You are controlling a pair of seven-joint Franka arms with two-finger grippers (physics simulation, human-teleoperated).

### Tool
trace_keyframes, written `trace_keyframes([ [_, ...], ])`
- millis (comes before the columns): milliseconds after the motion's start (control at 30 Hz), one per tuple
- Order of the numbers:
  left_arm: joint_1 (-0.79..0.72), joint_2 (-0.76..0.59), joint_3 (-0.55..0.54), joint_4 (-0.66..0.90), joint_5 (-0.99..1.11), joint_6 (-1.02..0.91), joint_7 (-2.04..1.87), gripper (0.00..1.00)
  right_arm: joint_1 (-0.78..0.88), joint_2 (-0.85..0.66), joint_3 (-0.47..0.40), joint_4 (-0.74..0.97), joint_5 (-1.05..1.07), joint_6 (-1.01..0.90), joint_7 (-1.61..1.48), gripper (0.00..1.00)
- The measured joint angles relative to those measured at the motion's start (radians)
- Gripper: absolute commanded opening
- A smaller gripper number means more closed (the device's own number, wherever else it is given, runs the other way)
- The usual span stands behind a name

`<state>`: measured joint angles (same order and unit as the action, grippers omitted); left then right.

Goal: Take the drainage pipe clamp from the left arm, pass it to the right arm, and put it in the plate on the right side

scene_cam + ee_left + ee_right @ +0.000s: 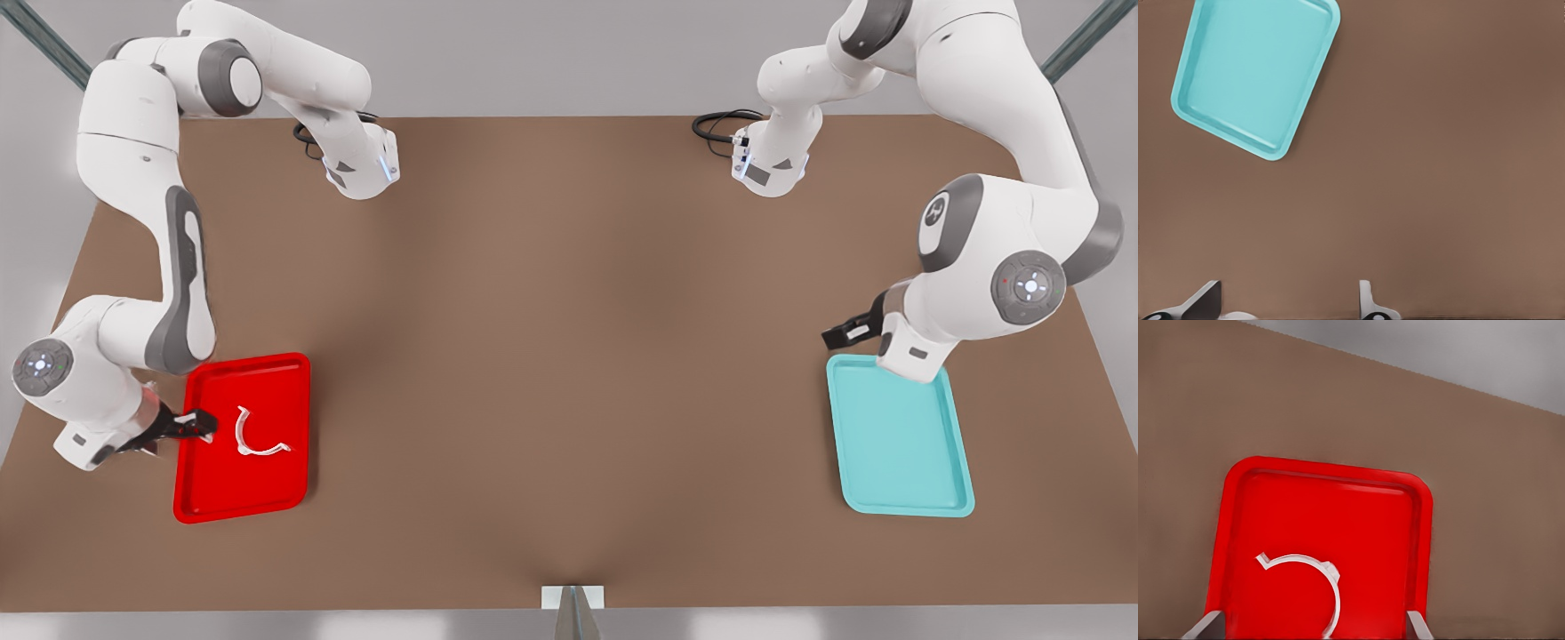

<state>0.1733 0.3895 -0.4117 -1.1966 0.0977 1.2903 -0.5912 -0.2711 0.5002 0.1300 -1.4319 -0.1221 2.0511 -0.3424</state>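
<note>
A white clamp (258,436) lies on the bright red plate (222,498), a plain teal tray (898,444) sits opposite, the table (569,356) is flat brown, and both white arms wear grey joint covers

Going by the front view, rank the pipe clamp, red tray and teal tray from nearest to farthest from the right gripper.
From the right gripper, jaws open:
1. Red tray, directly under it.
2. Pipe clamp, lying in that tray.
3. Teal tray, far across on the front view's right.

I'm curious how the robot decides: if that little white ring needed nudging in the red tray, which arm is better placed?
The right arm: its open right gripper hovers over the red tray beside the clamp. The left gripper waits by the teal tray.
</note>
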Motion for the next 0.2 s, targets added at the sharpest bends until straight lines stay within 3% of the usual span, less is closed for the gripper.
trace_keyframes([
  [200, 0.006, 0.0, 0.002, 0.002, 0.004, -0.024, 0.122, 1.0, 0.057, -0.276, 0.011, -0.038, 0.107, -0.37, 0.098, 1.0],
])
